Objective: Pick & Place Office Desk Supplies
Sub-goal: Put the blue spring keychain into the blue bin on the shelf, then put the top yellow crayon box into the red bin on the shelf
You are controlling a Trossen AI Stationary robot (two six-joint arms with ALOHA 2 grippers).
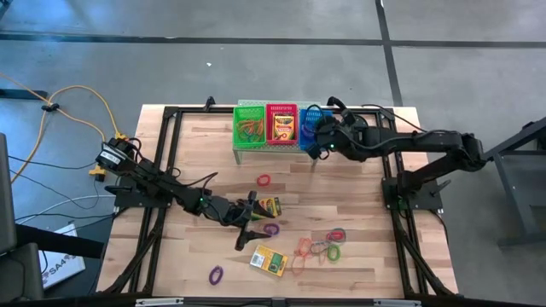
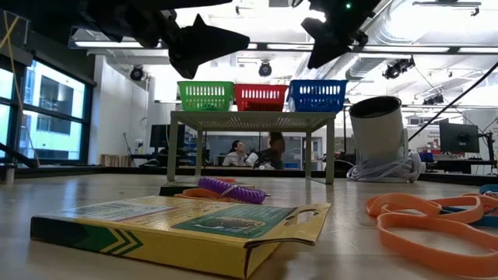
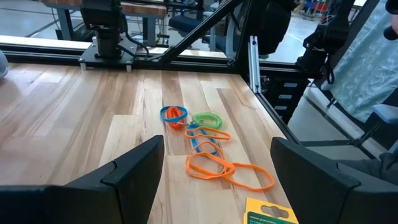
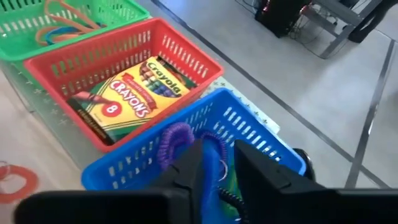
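While above the blue plastic mesh basket, right gripper narrowly parted around purple coiled rubber-band loop. Left gripper held wide, empty, just beside yellow-and-green flat crayon box on wooden table.

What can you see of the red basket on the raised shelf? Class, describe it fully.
The red basket is a small rectangular tray of plastic mesh with slotted walls and a solid rim. It sits upright in the middle of a row on the shelf, touching or almost touching the green basket on one side and the blue basket on the other. Inside it lies a yellow-and-green crayon box, flat and face up, filling much of the floor. No pincer touches it.
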